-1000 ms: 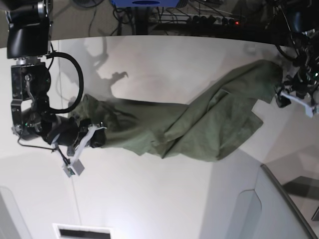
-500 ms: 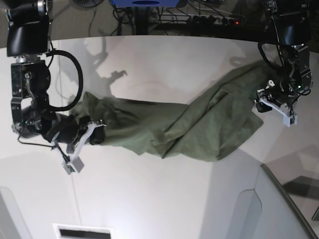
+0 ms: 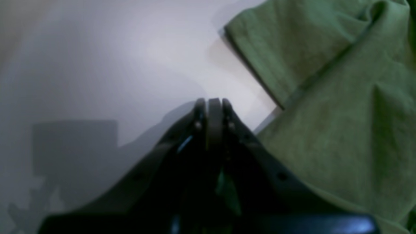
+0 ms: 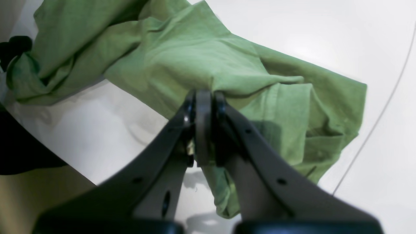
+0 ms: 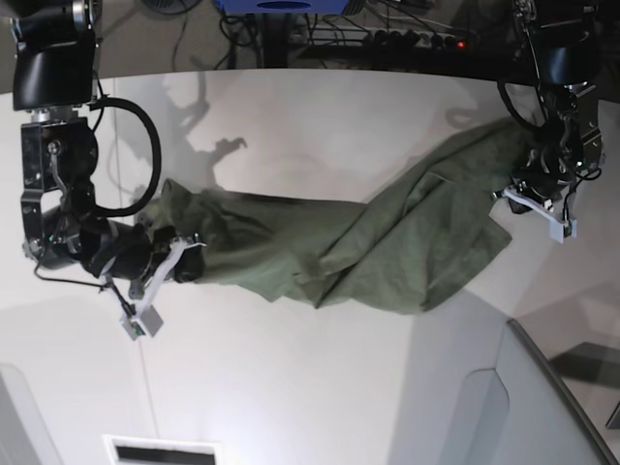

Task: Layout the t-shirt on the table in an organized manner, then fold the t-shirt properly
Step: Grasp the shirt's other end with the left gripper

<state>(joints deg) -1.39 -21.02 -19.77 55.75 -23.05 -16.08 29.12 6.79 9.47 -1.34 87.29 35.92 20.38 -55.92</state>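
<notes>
Wrinkled olive cotton t-shirt [image 5: 368, 242] stretched across smooth white table [image 5: 320, 116], right gripper [image 4: 203, 97] pinching a soft fold, left gripper [image 3: 209, 102] pressed together beside the hem.

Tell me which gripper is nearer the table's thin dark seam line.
Right. The right gripper, shut on the t-shirt, sits beside the seam line. The left gripper is at the shirt's opposite end, far from it.

background: dark floor behind | tangled cables [image 5: 387, 39] | grey angled panel [image 5: 542, 407] lower right | light: bright overhead
</notes>
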